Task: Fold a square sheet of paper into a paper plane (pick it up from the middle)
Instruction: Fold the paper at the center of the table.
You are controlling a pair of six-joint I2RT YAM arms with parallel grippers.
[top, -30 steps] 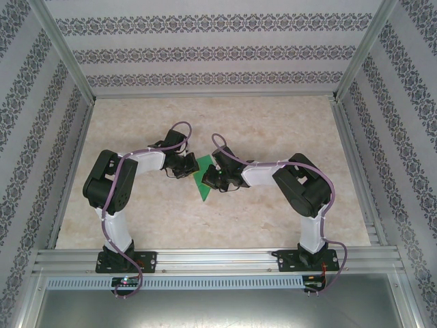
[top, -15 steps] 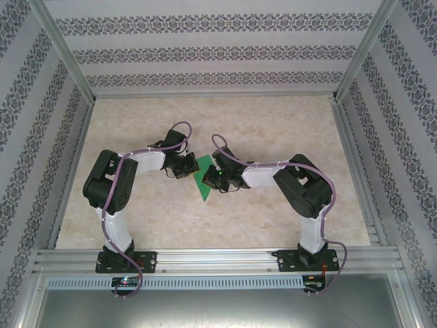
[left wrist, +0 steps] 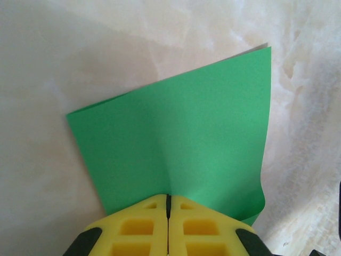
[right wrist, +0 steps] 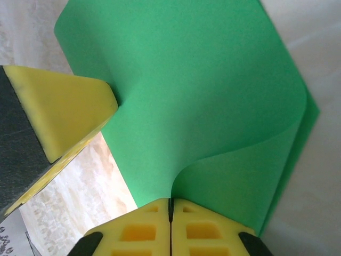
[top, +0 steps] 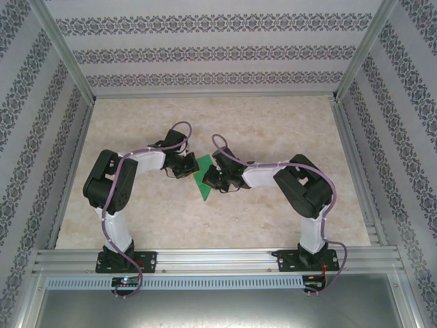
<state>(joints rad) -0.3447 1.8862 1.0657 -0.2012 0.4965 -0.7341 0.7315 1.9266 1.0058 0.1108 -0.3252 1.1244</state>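
Right end effector (right wrist: 170, 201) barely shifted, left end effector (left wrist: 168, 197) opposite, both clamped on sheet (left wrist: 176, 144).

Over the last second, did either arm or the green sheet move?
Nothing visibly changed. The left gripper and right gripper stay shut on the square sheet of paper, which keeps the same place between them over the table. Both arms hold the same pose.

A pale marbled table (top: 273, 130) lies at the centre. Walls papered with dark floral bands (top: 205, 51) stand at twelve, nine and three o'clock. Silver metal rails (top: 218, 258) and a slotted strip (top: 218, 281) run across six o'clock.
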